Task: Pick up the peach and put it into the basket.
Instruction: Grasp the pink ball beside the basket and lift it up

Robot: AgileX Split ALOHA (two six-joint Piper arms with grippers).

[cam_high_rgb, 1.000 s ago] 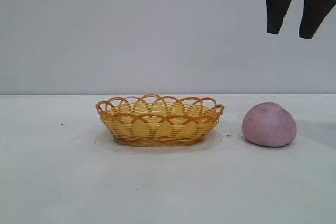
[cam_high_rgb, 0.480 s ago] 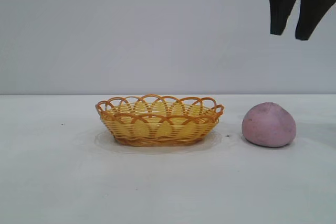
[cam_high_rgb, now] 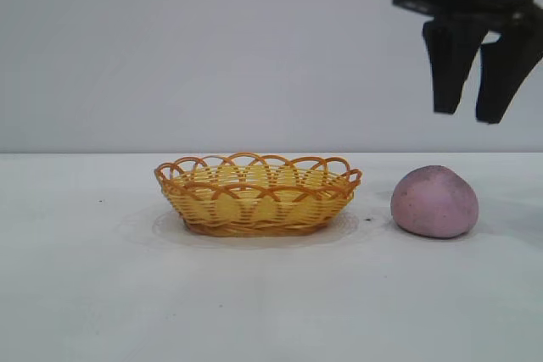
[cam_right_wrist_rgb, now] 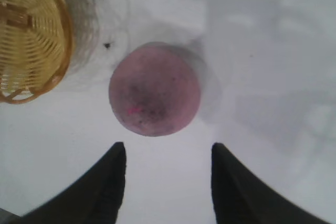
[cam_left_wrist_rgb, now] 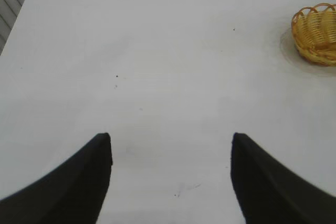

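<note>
1. The peach point(cam_high_rgb: 434, 202) sits on the white table point(cam_high_rgb: 85, 294), at the right side of the exterior view, resting on its flat underside with its slightly pointed top up. It is free: nothing touches it.
2. Going from the left of the exterior view: the tabletop there is bare white with a few tiny dark specks.
3. The left gripper point(cam_left_wrist_rgb: 170, 145) shows only in its own wrist view. Its two dark fingers are spread wide apart with nothing between them, hanging over plain table well away from the basket point(cam_high_rgb: 257, 195), which appears in a far corner of that view.
4. In the middle of the exterior view stands the basket, a shallow oval of yellow weave with an orange-brown looped rim. It sits upright on the table and its visible inside holds nothing.
5. A small dark speck lies on the table between the basket and the peach.
6. The peach is just beside the basket, to its right, apart from it with a clear gap. Its skin is dull pinkish-purple and mottled.
7. The right gripper point(cam_high_rgb: 469, 114) hangs in the air above the peach, slightly to its right, pointing steeply down. Its fingers point(cam_high_rgb: 444, 65) are parted and grasp nothing, with a clear gap between the fingertips and the top of the fruit.
8. In the right wrist view the peach lies just ahead of the spread fingers, not between them, with the basket's rim at the edge.
</note>
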